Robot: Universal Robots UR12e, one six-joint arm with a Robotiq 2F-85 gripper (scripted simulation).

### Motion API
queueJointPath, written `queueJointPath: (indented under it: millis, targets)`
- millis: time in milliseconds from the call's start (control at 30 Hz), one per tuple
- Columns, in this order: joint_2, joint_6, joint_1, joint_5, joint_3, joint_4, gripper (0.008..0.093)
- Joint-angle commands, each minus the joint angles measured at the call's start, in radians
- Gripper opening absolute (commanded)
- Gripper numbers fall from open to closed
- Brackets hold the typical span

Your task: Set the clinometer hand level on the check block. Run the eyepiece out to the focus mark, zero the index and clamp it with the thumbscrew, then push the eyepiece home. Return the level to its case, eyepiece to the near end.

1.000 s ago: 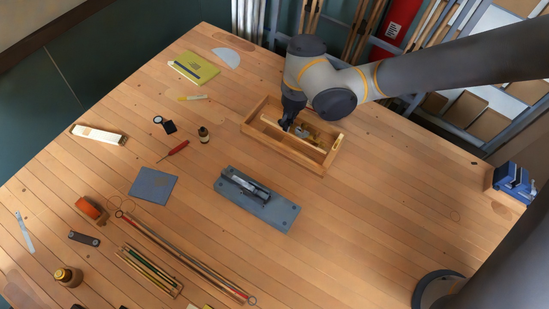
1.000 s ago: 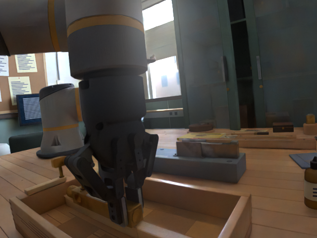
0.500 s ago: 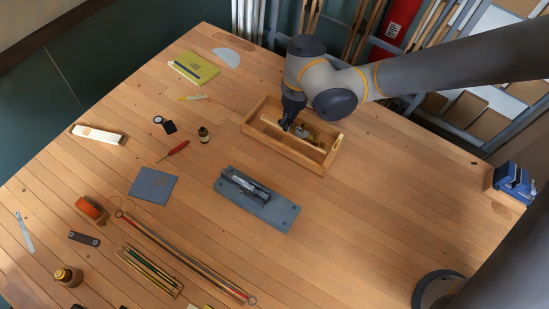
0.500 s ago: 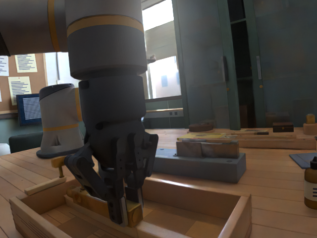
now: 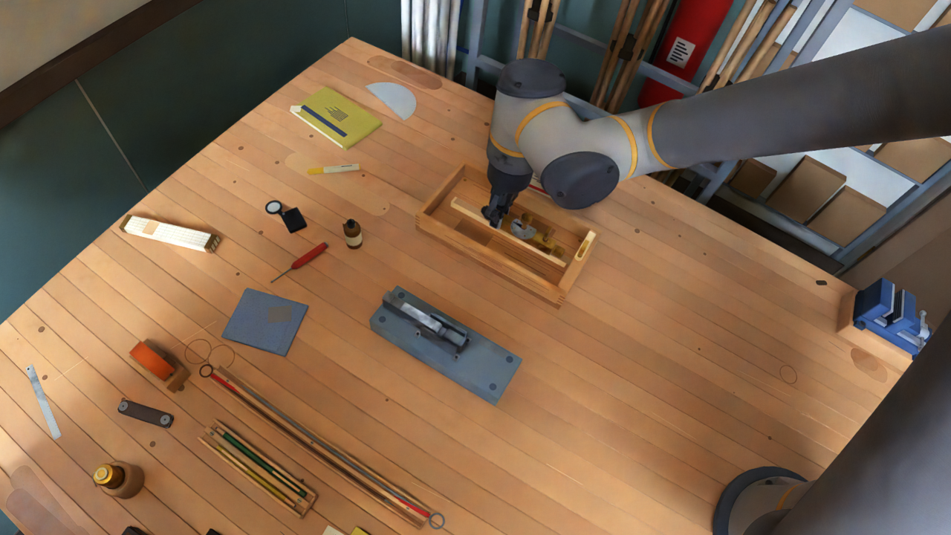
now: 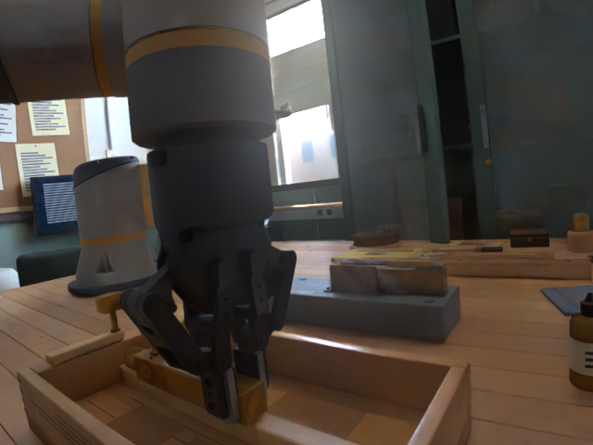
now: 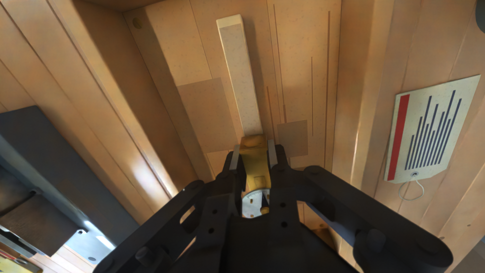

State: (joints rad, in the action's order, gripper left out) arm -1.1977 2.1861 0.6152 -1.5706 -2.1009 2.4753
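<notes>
The brass clinometer hand level (image 6: 239,393) (image 7: 254,159) (image 5: 525,229) lies inside the open wooden case (image 5: 504,233) (image 6: 249,397) at the back of the bench, along a pale wooden rail (image 7: 239,74). Its square brass end sticks out past the fingertips, and its white graduated arc shows just behind them in the wrist camera. The grey check block (image 5: 444,339) (image 6: 378,297) sits on the bench a short way in front of the case, empty on top. My gripper (image 6: 235,388) (image 7: 253,156) (image 5: 495,216) reaches straight down into the case and is closed around the level's brass body near that end.
A flat tray of pencils (image 5: 258,466) and a long rod lie at the bench's near left. A small brown bottle (image 5: 352,233) (image 6: 581,345), a red screwdriver (image 5: 302,259) and a blue pad (image 5: 265,321) lie left of the case. A tagged card (image 7: 429,129) lies beside the case.
</notes>
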Motion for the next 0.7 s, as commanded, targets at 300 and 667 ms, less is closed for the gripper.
queueJointPath:
  millis: [300, 667]
  targets:
    - [-0.001, 0.0, 0.0, 0.0, 0.002, -0.001, 0.008]
    - [-0.001, 0.0, 0.0, 0.0, 0.002, -0.001, 0.025]
